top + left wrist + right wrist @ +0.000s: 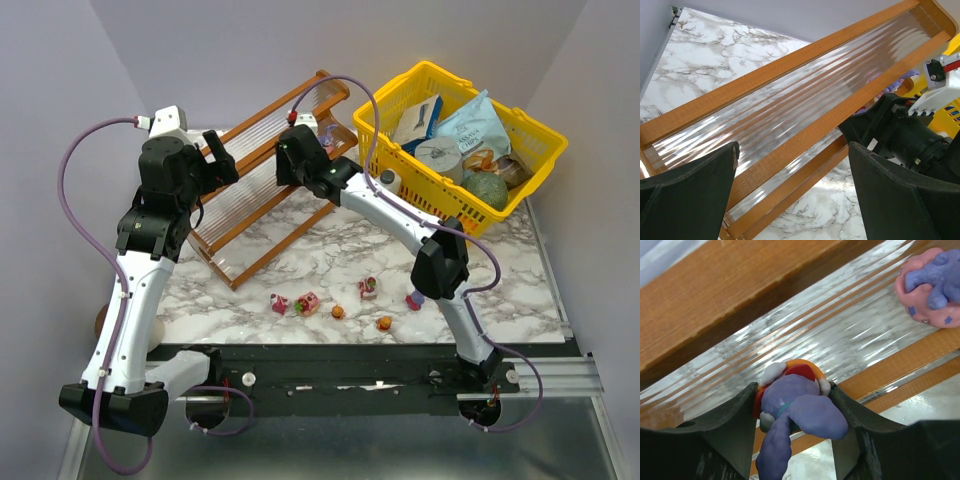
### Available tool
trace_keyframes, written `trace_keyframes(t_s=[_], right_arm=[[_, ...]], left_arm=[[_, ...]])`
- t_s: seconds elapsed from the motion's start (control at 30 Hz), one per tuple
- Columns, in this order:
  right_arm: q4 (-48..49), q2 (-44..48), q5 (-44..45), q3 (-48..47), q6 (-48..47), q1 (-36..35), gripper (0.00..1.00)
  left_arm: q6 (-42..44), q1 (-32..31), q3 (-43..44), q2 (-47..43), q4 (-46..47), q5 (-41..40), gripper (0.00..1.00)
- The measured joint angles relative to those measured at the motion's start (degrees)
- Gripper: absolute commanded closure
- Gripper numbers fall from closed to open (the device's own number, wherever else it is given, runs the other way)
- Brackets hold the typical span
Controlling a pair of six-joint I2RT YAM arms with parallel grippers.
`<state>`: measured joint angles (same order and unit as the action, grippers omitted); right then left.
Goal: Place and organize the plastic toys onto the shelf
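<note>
The shelf (262, 178) is a slanted wooden rack with clear ribbed tiers at the back left. My right gripper (300, 142) hovers over it, shut on a purple figurine (792, 407) with an orange and red ring, just above a clear tier (850, 335). A pink and purple toy (932, 287) sits on that tier further along; the top view shows this toy (328, 130) too. Several small plastic toys (307, 302) lie in a row on the marble near the front edge. My left gripper (792, 150) is open and empty over the shelf's lower left part (790, 100).
A yellow basket (372, 132) of packaged goods stands at the back right, close to the shelf's far end. A small white bottle (388, 181) stands beside it. The right arm's wrist (910, 135) is close to my left gripper.
</note>
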<state>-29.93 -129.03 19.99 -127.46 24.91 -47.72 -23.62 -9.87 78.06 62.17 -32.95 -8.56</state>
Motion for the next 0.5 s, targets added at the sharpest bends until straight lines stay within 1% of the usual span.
trace_keyframes(t_s=[0.5], right_arm=[[0.4, -0.3, -0.1, 0.0, -1.7, -2.2, 0.61]], left_arm=[[0.0, 0.0, -0.1, 0.0, 0.0, 0.0, 0.01]])
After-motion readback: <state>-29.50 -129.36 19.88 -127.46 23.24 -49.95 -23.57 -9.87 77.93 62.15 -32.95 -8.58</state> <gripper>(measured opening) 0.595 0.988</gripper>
